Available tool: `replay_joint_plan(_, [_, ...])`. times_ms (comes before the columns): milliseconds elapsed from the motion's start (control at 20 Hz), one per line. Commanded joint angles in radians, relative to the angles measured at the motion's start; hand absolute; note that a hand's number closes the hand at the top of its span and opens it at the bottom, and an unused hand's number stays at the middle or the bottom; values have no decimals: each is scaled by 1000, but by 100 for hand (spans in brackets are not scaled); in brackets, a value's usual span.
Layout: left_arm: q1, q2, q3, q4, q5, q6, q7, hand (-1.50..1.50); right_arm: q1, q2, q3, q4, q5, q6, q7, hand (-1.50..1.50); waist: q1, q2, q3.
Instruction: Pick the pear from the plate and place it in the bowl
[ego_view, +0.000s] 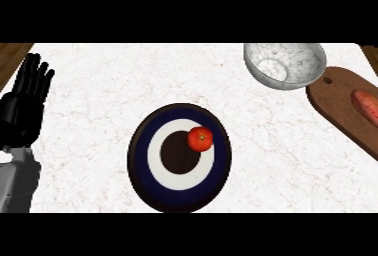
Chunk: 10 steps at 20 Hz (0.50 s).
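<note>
You have one plate (179, 195) with dark and white rings, one red-orange fruit (200, 138) on it, one speckled grey bowl (285, 65), one wooden cutting board (345, 107), one orange vegetable (366, 105) on that board, one hand (23, 107) showing

A plate (179, 159) lies on the counter (96, 115), near the middle of its front edge. A small round fruit (200, 138) sits on the plate, right of the plate's centre and toward its far side. A bowl (285, 65) stands at the counter's far edge, toward the right corner, well apart from the plate. Just right of the bowl, along the right edge, lies a cutting board (347, 112) with a vegetable (367, 105) on it. The left hand (23, 107) rests at the left edge, fingers up.
</note>
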Motion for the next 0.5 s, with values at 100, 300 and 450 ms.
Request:
replay_joint_plan(100, [8, -5, 0, -3, 7, -15, -7, 0, 16, 103, 27, 19, 20, -8, 4, 150, 1, 2, 0])
replay_joint_plan(300, [-6, 26, 33, 14, 26, -36, -3, 0, 87, 191, 57, -10, 62, -205, 72, 150, -5, 0, 0])
replay_joint_plan(450, [29, -1, 11, 4, 8, -27, -24, 0, 74, 214, 28, 49, 47, -207, 183, 150, 3, 3, 0])
